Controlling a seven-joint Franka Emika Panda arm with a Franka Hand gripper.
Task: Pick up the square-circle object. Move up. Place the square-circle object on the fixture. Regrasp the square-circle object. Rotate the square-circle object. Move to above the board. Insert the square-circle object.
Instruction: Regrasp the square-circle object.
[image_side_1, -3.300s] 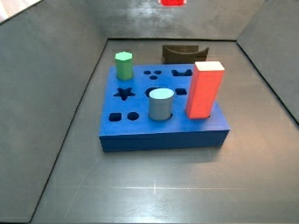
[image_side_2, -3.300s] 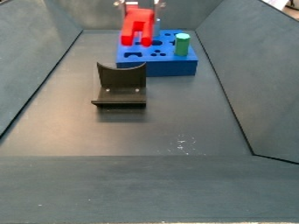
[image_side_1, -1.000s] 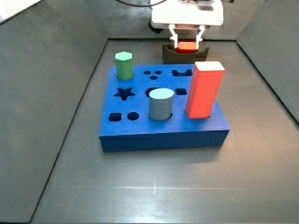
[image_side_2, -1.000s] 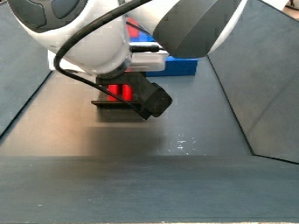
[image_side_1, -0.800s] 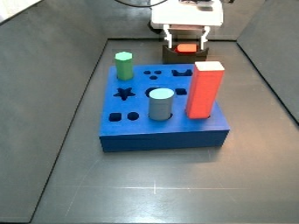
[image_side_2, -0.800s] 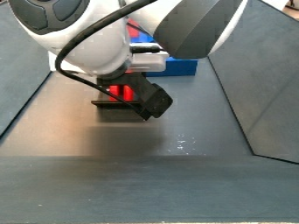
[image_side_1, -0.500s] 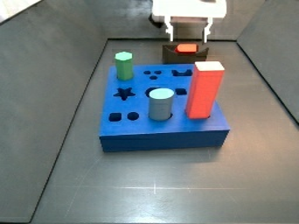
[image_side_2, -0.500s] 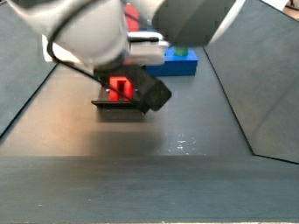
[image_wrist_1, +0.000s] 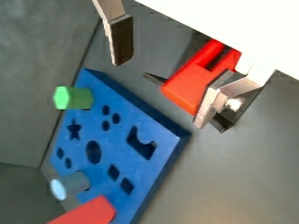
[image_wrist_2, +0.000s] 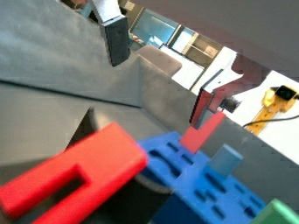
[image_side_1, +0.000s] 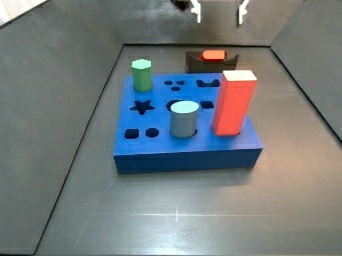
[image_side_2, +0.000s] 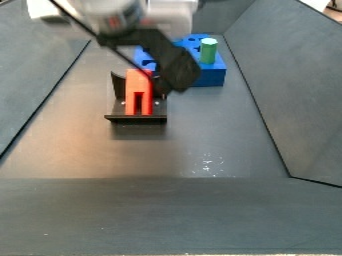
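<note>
Now the square-circle object (image_side_1: 211, 57) is seen resting on the fixture (image_side_2: 136, 104), behind the board (image_side_1: 187, 140); regrasping is judged the step in hand, so a descent is called for. Above it, the hand (image_wrist_1: 170, 74) is held wide open, and nothing is gripped or touched.

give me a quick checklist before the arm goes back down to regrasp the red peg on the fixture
1. Square-circle object resting on the fixture: ok, it leans in the notch in both side views.
2. Gripper clear of the piece: ok, it hangs above with nothing between the fingers.
3. Jaws open wide enough: ok, the plates stand well apart in both wrist views.
4. Gripper centred over the piece: cannot tell, the wrist views show it offset toward one finger.
5. Board clear of the descent path: ok, it lies in front of the fixture.
6. Target hole free: cannot tell which hole fits.
</note>
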